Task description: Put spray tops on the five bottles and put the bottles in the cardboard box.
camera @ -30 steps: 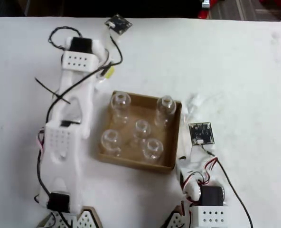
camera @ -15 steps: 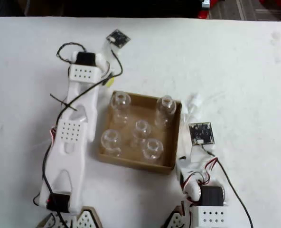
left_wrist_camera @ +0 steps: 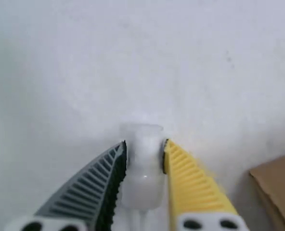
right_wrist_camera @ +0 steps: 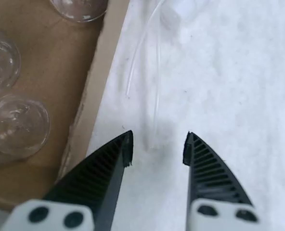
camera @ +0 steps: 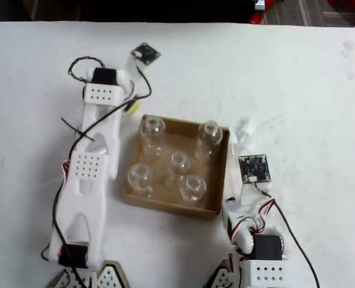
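Nearer the box (camera: 171, 207): left gripper (left_wrist_camera: 143, 150), spray top (left_wrist_camera: 142, 180)

White table (camera: 309, 90) — red obj. (camera: 348, 5) at edge.

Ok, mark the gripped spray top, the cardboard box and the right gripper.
spray top (left_wrist_camera: 142, 168), left wrist view, white body.
cardboard box (camera: 165, 204), high view, near rim.
right gripper (right_wrist_camera: 158, 144), right wrist view, between fingertips.
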Tool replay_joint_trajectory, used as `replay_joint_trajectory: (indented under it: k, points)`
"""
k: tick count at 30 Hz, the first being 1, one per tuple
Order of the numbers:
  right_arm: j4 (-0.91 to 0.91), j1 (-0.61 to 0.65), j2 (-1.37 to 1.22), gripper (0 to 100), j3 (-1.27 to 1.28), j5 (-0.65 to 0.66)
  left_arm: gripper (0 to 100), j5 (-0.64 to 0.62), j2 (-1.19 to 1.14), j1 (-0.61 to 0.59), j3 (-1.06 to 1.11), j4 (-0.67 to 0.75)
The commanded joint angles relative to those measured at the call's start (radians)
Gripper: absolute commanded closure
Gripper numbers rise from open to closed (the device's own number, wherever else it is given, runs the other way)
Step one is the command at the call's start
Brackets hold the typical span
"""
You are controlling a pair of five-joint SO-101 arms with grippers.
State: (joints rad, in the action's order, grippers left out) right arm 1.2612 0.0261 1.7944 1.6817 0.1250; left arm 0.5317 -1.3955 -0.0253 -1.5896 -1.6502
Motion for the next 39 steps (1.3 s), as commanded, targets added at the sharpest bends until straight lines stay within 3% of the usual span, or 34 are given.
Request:
replay_joint_trajectory:
  k: [1,7,15,27,32,39]
  points:
    - [0.008,0.001,0.004,84.6,0.009,0.002,98,0.075,0.024,-0.019,-0.052,-0.049]
    - [0.008,0.001,0.004,84.6,0.009,0.002,98,0.077,0.067,-0.018,-0.083,-0.054]
    - [0.008,0.001,0.004,84.6,0.009,0.002,98,0.072,0.315,0.035,-0.077,-0.137]
    - [0.008,0.001,0.004,84.6,0.009,0.002,98,-0.382,0.740,0.085,-0.077,-0.141]
    - [0.008,0.001,0.004,84.6,0.009,0.002,98,-0.468,0.829,0.094,-0.075,-0.143]
    - [0.008,0.001,0.004,84.6,0.009,0.002,98,-0.476,1.041,0.217,-0.054,-0.143]
